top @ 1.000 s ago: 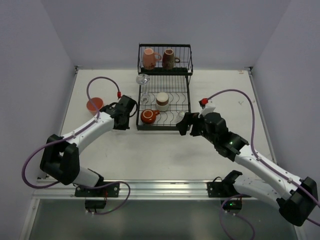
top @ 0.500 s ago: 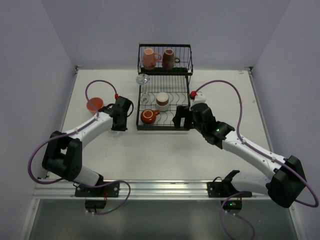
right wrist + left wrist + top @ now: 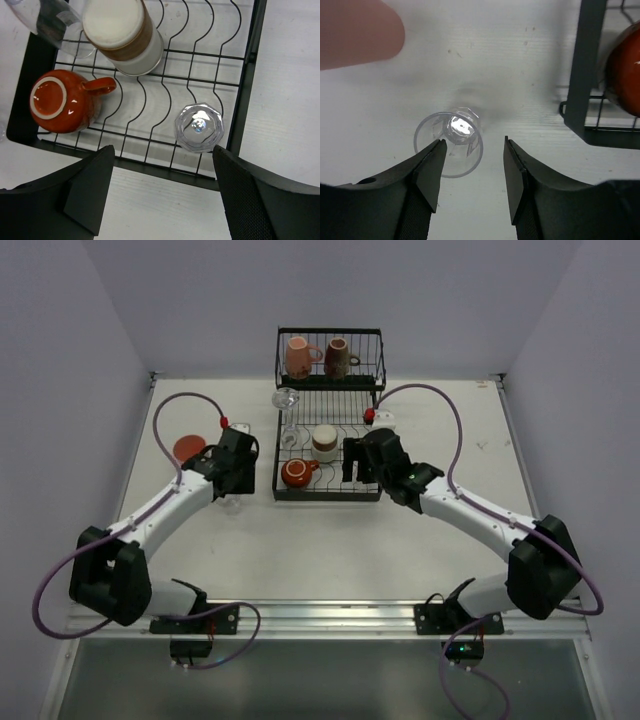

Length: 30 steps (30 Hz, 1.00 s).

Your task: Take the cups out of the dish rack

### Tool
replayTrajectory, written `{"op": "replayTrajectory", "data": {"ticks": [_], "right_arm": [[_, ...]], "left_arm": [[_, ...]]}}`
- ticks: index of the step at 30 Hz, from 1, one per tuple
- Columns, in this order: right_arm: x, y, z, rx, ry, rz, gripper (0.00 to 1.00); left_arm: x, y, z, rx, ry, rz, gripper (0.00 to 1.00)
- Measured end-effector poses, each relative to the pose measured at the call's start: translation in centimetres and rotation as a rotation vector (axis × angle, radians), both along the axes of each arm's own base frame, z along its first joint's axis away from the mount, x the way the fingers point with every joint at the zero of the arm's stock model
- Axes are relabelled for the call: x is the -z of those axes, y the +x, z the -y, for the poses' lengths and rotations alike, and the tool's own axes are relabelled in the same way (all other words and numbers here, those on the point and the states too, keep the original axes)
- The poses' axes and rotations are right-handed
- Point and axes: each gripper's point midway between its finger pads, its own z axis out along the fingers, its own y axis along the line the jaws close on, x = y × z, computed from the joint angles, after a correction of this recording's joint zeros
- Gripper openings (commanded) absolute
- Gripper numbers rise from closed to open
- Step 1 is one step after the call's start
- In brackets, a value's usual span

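Note:
The black dish rack holds a pink mug and a dark brown mug on its raised tier. On the flat tier are a white-and-brown cup, an orange-red handled cup, a tilted clear glass and an upturned faceted clear glass. My right gripper hovers open above the rack's front edge, the faceted glass just beyond its right finger. My left gripper is open over the table. A clear glass stands free there by its left fingertip. A salmon tumbler rests farther left.
The rack's front left corner post stands close to the right of my left gripper. Purple cables loop above both arms. Grey walls enclose the table on three sides.
My left gripper has opened and let go of the clear glass on the table. My right arm has swung left and forward over the rack's front edge, its jaws slightly narrower.

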Motion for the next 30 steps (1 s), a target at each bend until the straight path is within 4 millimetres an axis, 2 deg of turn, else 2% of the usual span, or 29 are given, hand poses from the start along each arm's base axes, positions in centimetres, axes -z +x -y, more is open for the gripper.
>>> {"op": "replayTrajectory", "data": {"ticks": [1, 3, 6, 8, 11, 14, 17, 23, 25, 27, 28, 30], "right_arm": [[0.2, 0.3, 0.2, 0.012, -0.012, 0.000, 0.81], [0.5, 0.4, 0.7, 0.025, -0.029, -0.006, 0.81], [1.2, 0.6, 1.3, 0.047, -0.054, -0.019, 0.81], [1.9, 0.8, 1.5, 0.055, -0.070, -0.031, 0.81], [3.4, 0.9, 1.7, 0.063, -0.098, -0.060, 0.79], [4.9, 0.9, 1.7, 0.062, -0.126, -0.091, 0.73], [5.8, 1.2, 1.7, 0.062, -0.149, -0.112, 0.71], [5.6, 2.4, 1.6, 0.081, -0.156, -0.106, 0.70], [5.5, 2.9, 1.8, 0.090, -0.161, -0.103, 0.59], [5.8, 3.3, 2.0, 0.102, -0.170, -0.105, 0.54], [5.9, 3.4, 2.2, 0.107, -0.172, -0.106, 0.42], [5.8, 3.6, 2.3, 0.112, -0.175, -0.102, 0.35]], "left_arm": [[-1.0, 0.2, 0.0, -0.001, -0.013, 0.034, 0.64], [-3.7, 0.7, 0.2, 0.001, -0.047, 0.116, 0.72], [-8.3, 1.4, 0.7, 0.010, -0.120, 0.267, 0.78], [-11.7, 1.5, 1.2, 0.027, -0.188, 0.378, 0.78], [-15.3, 0.9, 2.1, 0.069, -0.281, 0.485, 0.78], [-17.9, -0.3, 3.3, 0.127, -0.387, 0.561, 0.78], [-18.7, -2.2, 4.3, 0.182, -0.479, 0.587, 0.78], [-17.2, -5.8, 6.3, 0.284, -0.631, 0.536, 0.78], [-16.8, -6.7, 7.0, 0.314, -0.674, 0.512, 0.78], [-16.7, -7.4, 7.5, 0.336, -0.711, 0.493, 0.78], [-16.7, -7.7, 7.8, 0.348, -0.729, 0.487, 0.78], [-16.7, -8.3, 8.2, 0.365, -0.759, 0.480, 0.78]]}}
